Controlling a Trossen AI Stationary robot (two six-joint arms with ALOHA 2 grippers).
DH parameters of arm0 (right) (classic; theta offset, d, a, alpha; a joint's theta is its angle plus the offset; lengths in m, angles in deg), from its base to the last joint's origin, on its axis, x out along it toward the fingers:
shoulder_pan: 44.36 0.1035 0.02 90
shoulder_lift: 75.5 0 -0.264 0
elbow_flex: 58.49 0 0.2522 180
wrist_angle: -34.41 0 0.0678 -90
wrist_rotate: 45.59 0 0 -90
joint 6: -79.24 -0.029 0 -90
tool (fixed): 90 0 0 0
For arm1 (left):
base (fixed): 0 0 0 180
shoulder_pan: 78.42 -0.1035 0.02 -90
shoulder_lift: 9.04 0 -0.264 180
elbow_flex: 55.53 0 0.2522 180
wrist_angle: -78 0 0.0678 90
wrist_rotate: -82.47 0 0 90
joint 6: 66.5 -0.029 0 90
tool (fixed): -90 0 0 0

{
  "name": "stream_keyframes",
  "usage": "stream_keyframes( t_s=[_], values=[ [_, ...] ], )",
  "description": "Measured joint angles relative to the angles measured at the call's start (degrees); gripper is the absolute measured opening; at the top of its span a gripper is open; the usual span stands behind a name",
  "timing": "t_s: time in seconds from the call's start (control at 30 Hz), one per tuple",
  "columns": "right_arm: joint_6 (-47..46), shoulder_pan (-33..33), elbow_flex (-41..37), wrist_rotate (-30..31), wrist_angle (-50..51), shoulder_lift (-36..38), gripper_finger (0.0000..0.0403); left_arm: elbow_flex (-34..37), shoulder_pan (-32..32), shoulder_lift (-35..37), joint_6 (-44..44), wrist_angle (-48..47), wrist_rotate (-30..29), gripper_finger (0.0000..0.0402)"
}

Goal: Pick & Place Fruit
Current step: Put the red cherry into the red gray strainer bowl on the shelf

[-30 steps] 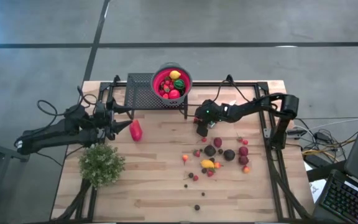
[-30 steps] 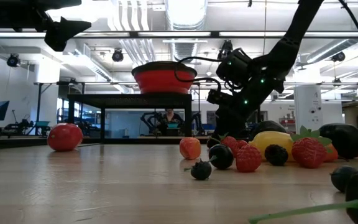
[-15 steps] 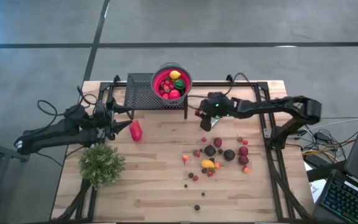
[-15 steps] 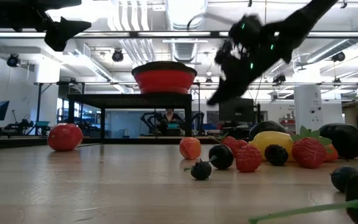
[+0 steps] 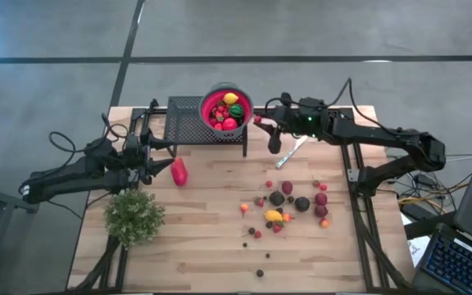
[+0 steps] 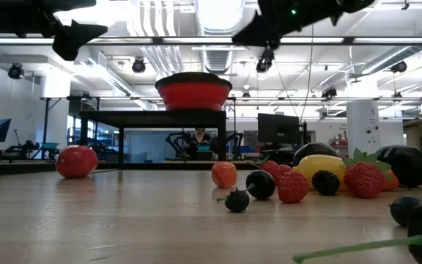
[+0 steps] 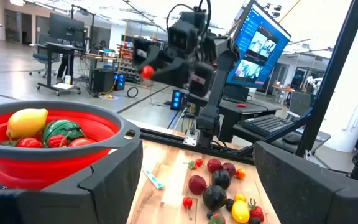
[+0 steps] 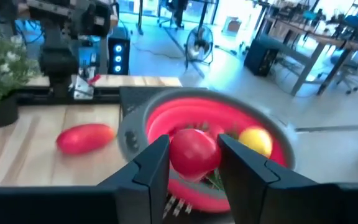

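Note:
My right gripper (image 8: 194, 163) hangs high over the table's far side, just right of the red bowl (image 5: 226, 106), and is shut on a small round red fruit (image 8: 194, 151). The bowl stands on a black mesh rack (image 5: 185, 119) and holds red, yellow and green fruit. More small fruit (image 5: 289, 201) lies scattered on the wooden table's right half. A larger red piece (image 5: 179, 171) lies left of centre. My left gripper (image 5: 168, 157) waits open beside it, at the table's left. My right gripper pinches the red fruit by its two opposite sides (image 8: 174, 155) between its two fingers (image 8: 151, 171). The fingers reach in nearly level from the table's right, pointing at the bowl. The fruit is lifted clear, level with or just above the bowl's rim (image 8: 135, 134).
A silver knife (image 5: 289, 153) lies below my right arm, near the rack. A bushy green plant (image 5: 134, 215) stands at the near left. Black frame rails (image 5: 359, 205) run along the table's right side.
My right gripper has risen from the table near the scattered fruit and gone toward the far edge and the bowl. It has tipped up from slanting down to nearly level, carrying the small red fruit clear of the table.

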Motion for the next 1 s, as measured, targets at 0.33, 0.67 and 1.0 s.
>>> stream_keyframes(
  t_s=[0.33,0.67,1.0],
  values=[
    [2.5,-2.7,12.7,0.4,8.7,-11.8,0.0110,0.0,0.0,0.0,0.0,0.0,0.0,0.0312],
    [2.1,-5.7,17.4,0.8,13.1,-17.2,0.0165,0.0,0.0,0.0,0.0,0.0,0.0,0.0312],
    [2.5,-4.9,17.2,0.7,16.5,-13.4,0.0236,0.0,0.0,0.0,0.0,0.0,0.0,0.0312]
  ],
)
